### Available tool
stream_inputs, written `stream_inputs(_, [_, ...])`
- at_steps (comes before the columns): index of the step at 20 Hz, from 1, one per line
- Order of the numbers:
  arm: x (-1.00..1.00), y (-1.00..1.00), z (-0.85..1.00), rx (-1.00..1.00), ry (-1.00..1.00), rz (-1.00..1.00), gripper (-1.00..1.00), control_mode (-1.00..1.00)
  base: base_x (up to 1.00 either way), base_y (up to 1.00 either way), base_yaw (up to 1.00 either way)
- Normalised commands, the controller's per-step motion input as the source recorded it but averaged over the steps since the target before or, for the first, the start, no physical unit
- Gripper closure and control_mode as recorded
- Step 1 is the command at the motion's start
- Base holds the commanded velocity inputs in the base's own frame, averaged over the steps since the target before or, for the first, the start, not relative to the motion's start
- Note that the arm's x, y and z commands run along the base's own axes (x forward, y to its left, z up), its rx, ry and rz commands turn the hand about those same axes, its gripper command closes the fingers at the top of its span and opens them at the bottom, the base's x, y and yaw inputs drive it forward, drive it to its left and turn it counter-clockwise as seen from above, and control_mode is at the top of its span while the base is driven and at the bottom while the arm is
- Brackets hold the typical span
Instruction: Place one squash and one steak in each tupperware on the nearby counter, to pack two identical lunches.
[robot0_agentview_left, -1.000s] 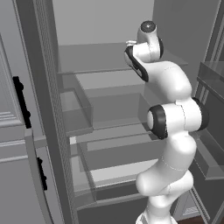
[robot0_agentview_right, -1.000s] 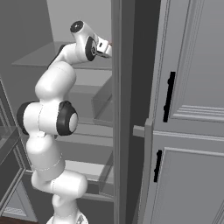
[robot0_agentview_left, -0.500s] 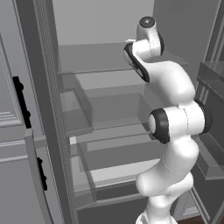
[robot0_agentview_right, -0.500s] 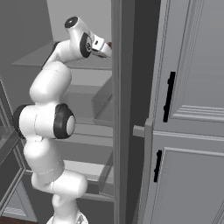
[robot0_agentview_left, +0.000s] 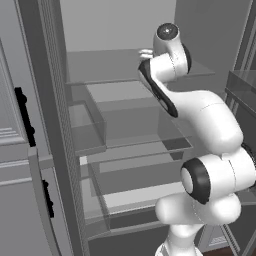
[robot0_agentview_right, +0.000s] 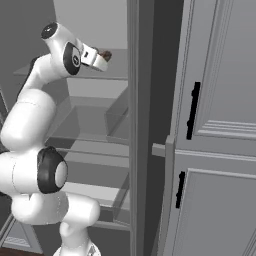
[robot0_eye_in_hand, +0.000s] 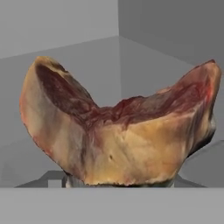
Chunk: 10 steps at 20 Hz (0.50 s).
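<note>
In the right base view the gripper (robot0_agentview_right: 102, 59) was seen in the upper left of the frame, raised above the top glass shelf (robot0_agentview_right: 95, 77) of an open fridge, with a dark reddish-brown steak (robot0_agentview_right: 105, 55) at its tip. In the hand view the steak (robot0_eye_in_hand: 118, 131) was spread across the centre of the frame, tan below and red along its upper edge, just in front of the fingers and covering them. The jaws were judged to be pinching the steak. In the left base view the arm (robot0_agentview_left: 200, 115) was seen bent upward at the right, the hand reaching over the upper shelf (robot0_agentview_left: 105, 80).
</note>
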Motion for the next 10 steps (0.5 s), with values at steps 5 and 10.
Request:
stream_inputs(5, [-1.00, 0.12, 0.01, 0.00, -0.01, 0.13, 1.00, -1.00, 0.00, 0.00, 0.00])
stream_inputs(10, [-1.00, 0.03, 0.09, 0.00, 0.00, 0.29, 1.00, -1.00, 0.00, 0.00, 0.00])
